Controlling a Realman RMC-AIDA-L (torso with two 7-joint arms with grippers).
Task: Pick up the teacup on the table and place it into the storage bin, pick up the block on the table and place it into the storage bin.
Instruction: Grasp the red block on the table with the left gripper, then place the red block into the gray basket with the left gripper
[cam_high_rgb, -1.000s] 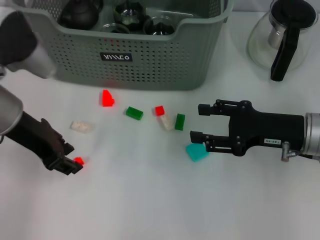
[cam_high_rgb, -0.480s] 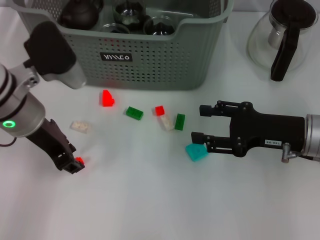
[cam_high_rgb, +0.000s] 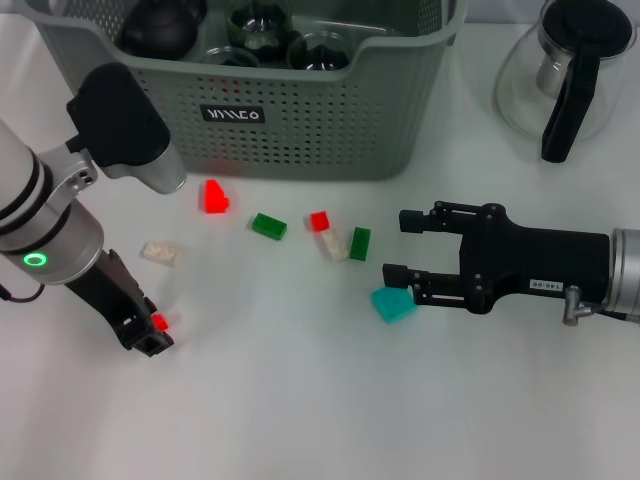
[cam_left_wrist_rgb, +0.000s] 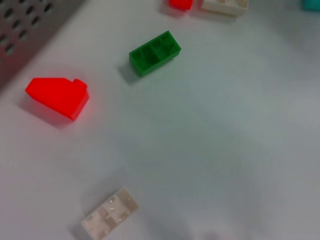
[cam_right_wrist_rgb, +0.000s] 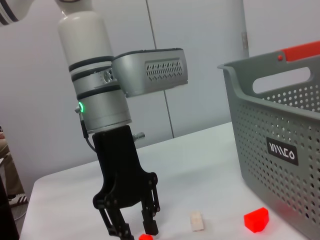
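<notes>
Only the left gripper is down at table level. The left gripper (cam_high_rgb: 150, 333) sits nearest the robot on its left side, fingers pointing down at the white table (cam_high_rgb: 300, 420) and straddling a small red block (cam_high_rgb: 158, 322); the right wrist view shows that block (cam_right_wrist_rgb: 145, 237) between the fingertips with a narrow gap either side, so contact cannot be confirmed. The right gripper (cam_high_rgb: 397, 247) is held horizontal above the table on the right, its two fingers spread wide with nothing between them; in the head view the lower finger partly covers a teal block (cam_high_rgb: 393, 304).

Farther out, loose blocks lie in a scattered row: a translucent white block (cam_high_rgb: 163, 253), a red sloped block (cam_high_rgb: 213, 196), a green two-stud block (cam_high_rgb: 268, 226), a small red cube (cam_high_rgb: 319, 220) touching a cream block (cam_high_rgb: 333, 244), and a dark green block (cam_high_rgb: 359, 243).

Behind them stands the storage bin (cam_high_rgb: 300, 120), a grey-green plastic basket with perforated walls and a rounded rim. Dark teaware sits inside it: a round dark teapot (cam_high_rgb: 158, 28) and several dark cups (cam_high_rgb: 256, 30). On its front wall is a small black label (cam_high_rgb: 232, 114) with white lettering, not clearly legible. A glass carafe (cam_high_rgb: 565, 75) with a black handle stands at the far right, apart from the bin.
</notes>
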